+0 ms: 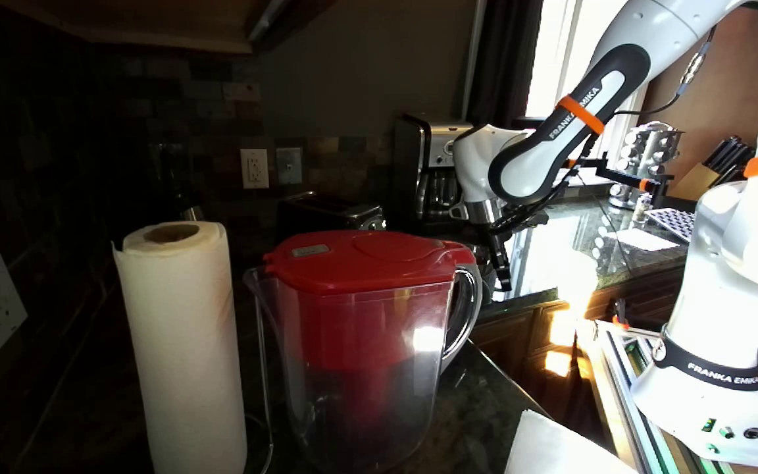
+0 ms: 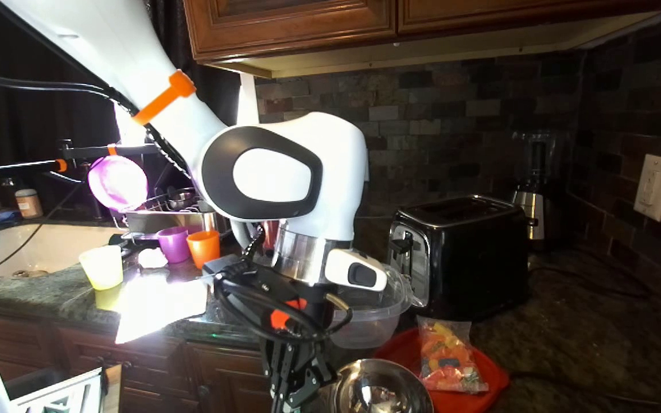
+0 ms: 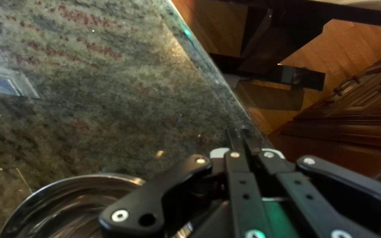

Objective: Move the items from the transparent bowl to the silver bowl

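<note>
My gripper [image 3: 240, 131] is shut in the wrist view, its fingertips together with nothing seen between them. It points down over the counter's front edge, beside the silver bowl [image 3: 84, 180], which is cut off at lower left. In an exterior view the silver bowl [image 2: 385, 393] stands right of the gripper [image 2: 290, 390]. The transparent bowl [image 2: 365, 330] stands behind the silver bowl, partly covered by the wrist. I cannot make out any items in it. In an exterior view the gripper [image 1: 503, 280] shows past the pitcher, and the bowls are mostly hidden there.
A red tray [image 2: 494, 373] holding a bag of candy [image 2: 451, 355] lies beside the silver bowl. A black toaster [image 2: 462, 258] stands behind. A red-lidded pitcher [image 1: 366, 316] and a paper towel roll [image 1: 181, 342] stand on the counter. Colored cups [image 2: 203, 248] stand near the sink.
</note>
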`<state>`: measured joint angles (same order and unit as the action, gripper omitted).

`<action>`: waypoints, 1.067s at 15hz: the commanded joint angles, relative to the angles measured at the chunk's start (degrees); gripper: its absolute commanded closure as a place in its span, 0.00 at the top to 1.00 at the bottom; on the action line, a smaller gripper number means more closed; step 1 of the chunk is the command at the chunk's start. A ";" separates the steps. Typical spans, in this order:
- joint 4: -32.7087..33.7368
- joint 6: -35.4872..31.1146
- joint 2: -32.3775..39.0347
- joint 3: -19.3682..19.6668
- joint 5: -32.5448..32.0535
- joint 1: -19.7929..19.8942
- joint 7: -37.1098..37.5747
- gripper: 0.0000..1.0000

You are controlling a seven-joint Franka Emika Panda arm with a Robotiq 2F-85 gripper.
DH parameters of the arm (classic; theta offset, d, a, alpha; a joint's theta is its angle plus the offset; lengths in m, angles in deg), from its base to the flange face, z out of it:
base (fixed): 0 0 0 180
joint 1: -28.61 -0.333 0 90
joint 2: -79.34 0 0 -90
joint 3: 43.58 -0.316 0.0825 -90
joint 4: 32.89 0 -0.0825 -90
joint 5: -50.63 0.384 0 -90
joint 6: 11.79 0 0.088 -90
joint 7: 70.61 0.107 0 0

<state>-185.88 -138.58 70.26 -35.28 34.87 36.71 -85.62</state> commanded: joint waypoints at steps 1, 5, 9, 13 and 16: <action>-1.51 2.66 -5.49 0.02 0.00 -0.17 -1.82 0.01; -1.41 5.02 -9.73 0.15 0.02 -0.23 -3.01 0.01; -0.84 6.97 -13.02 0.30 0.07 -0.16 -3.04 0.01; 0.72 7.78 -15.92 1.14 0.32 0.61 -2.70 0.01; 3.50 7.88 -15.32 2.70 1.64 1.28 -2.72 0.01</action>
<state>-184.55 -132.79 55.59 -34.20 35.04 37.45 -87.84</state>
